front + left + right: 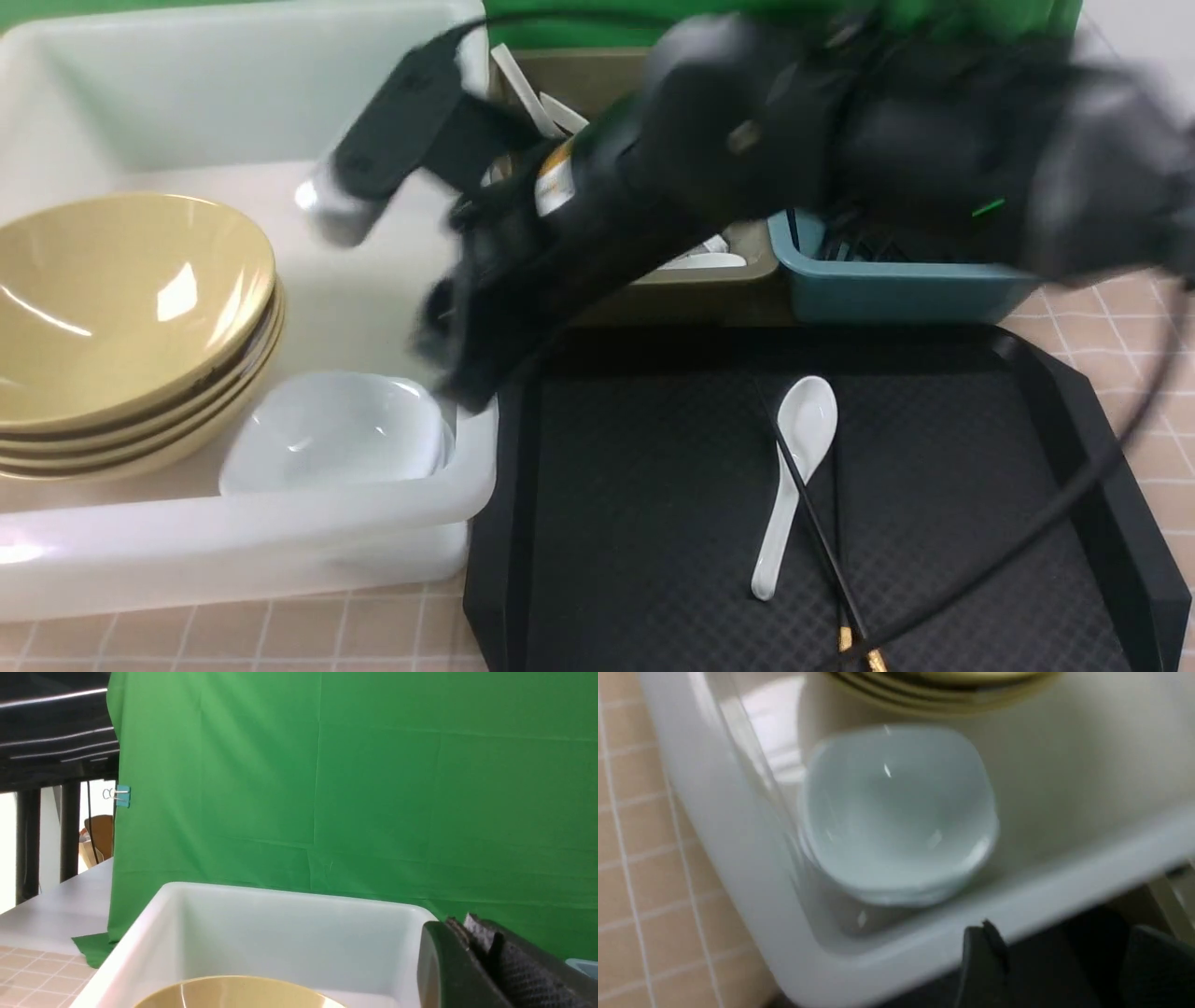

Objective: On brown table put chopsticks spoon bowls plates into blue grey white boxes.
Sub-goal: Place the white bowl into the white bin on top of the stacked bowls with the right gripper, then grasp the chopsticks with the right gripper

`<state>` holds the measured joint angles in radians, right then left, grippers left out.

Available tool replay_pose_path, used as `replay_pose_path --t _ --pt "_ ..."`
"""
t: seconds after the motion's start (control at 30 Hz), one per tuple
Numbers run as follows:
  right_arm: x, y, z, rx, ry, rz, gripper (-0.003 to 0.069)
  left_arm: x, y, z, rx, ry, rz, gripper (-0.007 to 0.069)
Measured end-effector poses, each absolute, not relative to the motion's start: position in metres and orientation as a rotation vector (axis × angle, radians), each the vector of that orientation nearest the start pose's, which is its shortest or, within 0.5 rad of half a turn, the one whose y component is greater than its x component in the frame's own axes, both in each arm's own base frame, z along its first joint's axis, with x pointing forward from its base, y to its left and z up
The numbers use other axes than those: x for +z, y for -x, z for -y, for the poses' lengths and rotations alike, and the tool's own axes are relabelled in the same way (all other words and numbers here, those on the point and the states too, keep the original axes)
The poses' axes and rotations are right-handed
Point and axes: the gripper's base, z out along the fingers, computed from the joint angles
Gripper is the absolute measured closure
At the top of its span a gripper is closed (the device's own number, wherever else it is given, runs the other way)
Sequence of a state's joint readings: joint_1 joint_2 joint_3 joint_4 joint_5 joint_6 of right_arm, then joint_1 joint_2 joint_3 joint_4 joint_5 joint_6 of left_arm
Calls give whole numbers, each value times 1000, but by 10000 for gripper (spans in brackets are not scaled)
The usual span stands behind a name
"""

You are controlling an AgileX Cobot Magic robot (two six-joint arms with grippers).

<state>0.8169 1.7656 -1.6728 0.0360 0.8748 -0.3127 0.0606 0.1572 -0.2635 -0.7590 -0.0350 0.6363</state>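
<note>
Several tan bowls (121, 299) are stacked in the big white box (280, 532), with white plates (336, 434) nested in its near right corner. My right gripper (453, 369) hovers blurred over that corner's rim. In the right wrist view it (1064, 961) stands open and empty, apart from the plates (896, 812). A white spoon (794, 467) and black chopsticks (812, 523) lie on the black tray (1027, 420). My left gripper (460, 921) is shut on nothing, beside the white box (280, 891); it is out of the front view.
The grey box (738, 271), holding white spoons, and the blue box (896, 289), holding dark sticks, stand behind the tray. My right arm crosses above them. A black cable drapes over the tray's right side. The brown table (1158, 373) shows at the right and along the front.
</note>
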Motion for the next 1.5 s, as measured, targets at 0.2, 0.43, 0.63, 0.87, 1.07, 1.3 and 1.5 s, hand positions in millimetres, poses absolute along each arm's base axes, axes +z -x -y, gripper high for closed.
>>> replay_pose_path --t 0.2,0.43,0.63,0.87,1.07,1.3,1.5 --pt "325 -285 -207 -80 973 -2535 229 295 -58 -6 -33 148 -1341 620" --pt "222 -271 -171 86 761 -2787 229 295 -58 -6 -33 148 -1341 620" --pt "194 -269 -174 191 658 -2782 229 295 -58 -6 -33 148 -1341 620" --pt "169 -274 -176 170 634 -2843 246 294 -58 -6 -34 145 -1344 620" --pt "165 -274 -175 153 641 -2864 273 294 -58 -6 -36 143 -1349 620" --pt "162 -270 -172 127 668 -2860 320 294 -58 -6 -36 143 -1349 620" --pt "161 -271 -166 29 749 -2835 519 294 -58 -6 -36 143 -1349 620"
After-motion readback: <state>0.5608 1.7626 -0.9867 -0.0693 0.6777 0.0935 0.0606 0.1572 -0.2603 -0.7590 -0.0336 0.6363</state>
